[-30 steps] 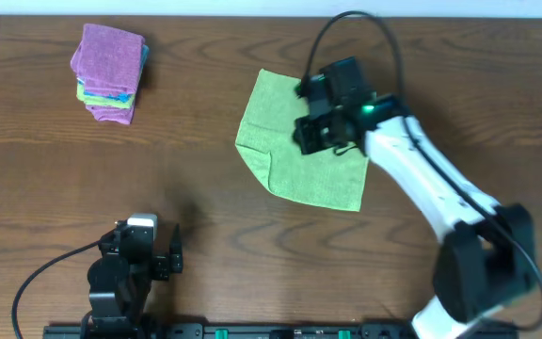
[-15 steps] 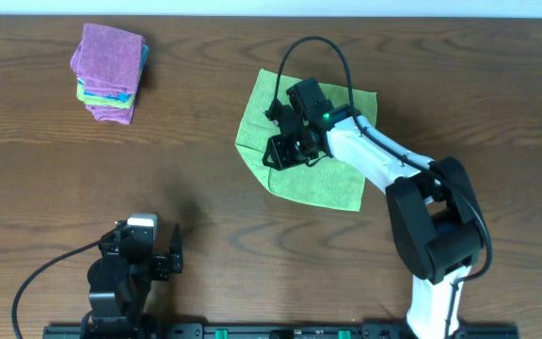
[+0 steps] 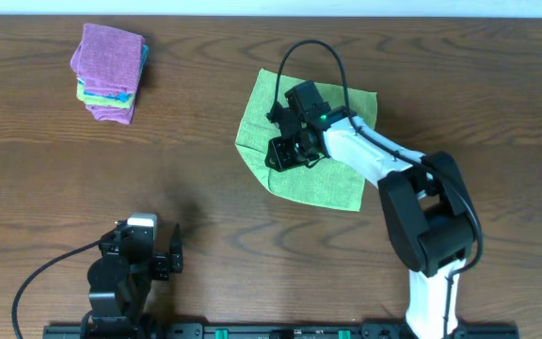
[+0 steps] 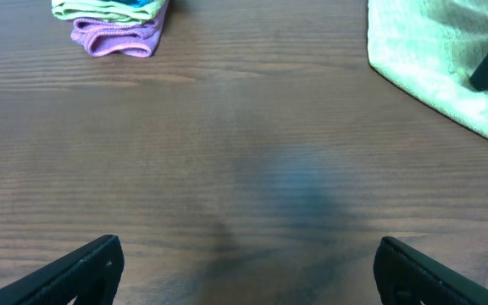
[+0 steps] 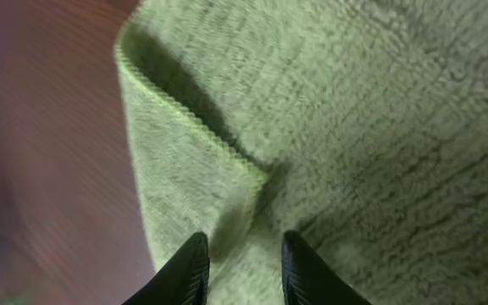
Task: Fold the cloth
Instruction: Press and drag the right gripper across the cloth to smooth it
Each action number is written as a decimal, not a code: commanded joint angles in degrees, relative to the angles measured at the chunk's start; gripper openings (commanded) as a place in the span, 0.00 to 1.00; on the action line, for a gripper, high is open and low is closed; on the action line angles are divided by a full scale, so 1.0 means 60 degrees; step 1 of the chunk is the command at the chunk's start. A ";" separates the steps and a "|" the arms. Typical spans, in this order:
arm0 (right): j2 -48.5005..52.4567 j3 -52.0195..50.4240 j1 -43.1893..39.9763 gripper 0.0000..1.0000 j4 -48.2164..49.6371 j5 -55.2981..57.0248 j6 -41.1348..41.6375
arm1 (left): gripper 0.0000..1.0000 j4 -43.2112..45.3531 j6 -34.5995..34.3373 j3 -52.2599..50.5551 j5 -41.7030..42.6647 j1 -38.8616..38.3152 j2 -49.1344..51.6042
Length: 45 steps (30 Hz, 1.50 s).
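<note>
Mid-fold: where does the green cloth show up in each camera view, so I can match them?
Overhead: green cloth lies right of centre in the upper half, under the right gripper.
Left wrist: top right corner.
Right wrist: fills most of the frame, one corner folded over.
Shared landmark: the right gripper's black fingers on the cloth; in the left wrist view only a dark bar at the right edge.
</note>
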 commanded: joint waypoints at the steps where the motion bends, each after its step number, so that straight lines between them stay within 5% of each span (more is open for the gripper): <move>1: 0.0229 -0.0036 0.0051 0.27 0.0131 -0.0015 0.0251 | 0.95 0.0000 0.0106 -0.0066 -0.0033 0.0058 -0.0062; 14: 0.0229 -0.0036 0.0361 0.26 0.0667 -0.0444 0.0357 | 0.96 0.0000 0.0106 -0.0066 -0.0033 0.0058 -0.0062; 18: 0.0229 -0.0036 0.0426 0.04 0.0769 -0.0463 0.0477 | 0.95 0.0000 0.0106 -0.0066 -0.0033 0.0058 -0.0062; 21: 0.0229 -0.0033 0.0426 0.01 0.0827 -0.0648 0.0936 | 0.95 0.0000 0.0106 -0.0066 -0.0033 0.0058 -0.0062; 32: 0.0149 -0.0015 0.0685 0.02 0.1024 -0.3166 0.0925 | 0.96 0.0000 0.0106 -0.0066 -0.0033 0.0058 -0.0062; 43: 0.0149 -0.0015 0.2324 0.02 -0.0047 -0.2401 0.0634 | 0.95 0.0000 0.0106 -0.0066 -0.0033 0.0058 -0.0062; 44: 0.0149 -0.0015 0.2379 0.03 -0.0117 -0.2364 0.0630 | 0.95 0.0000 0.0106 -0.0066 -0.0033 0.0058 -0.0062; 45: 0.0149 -0.0015 0.2401 0.19 -0.0146 -0.2364 0.0627 | 0.95 0.0000 0.0106 -0.0066 -0.0033 0.0058 -0.0062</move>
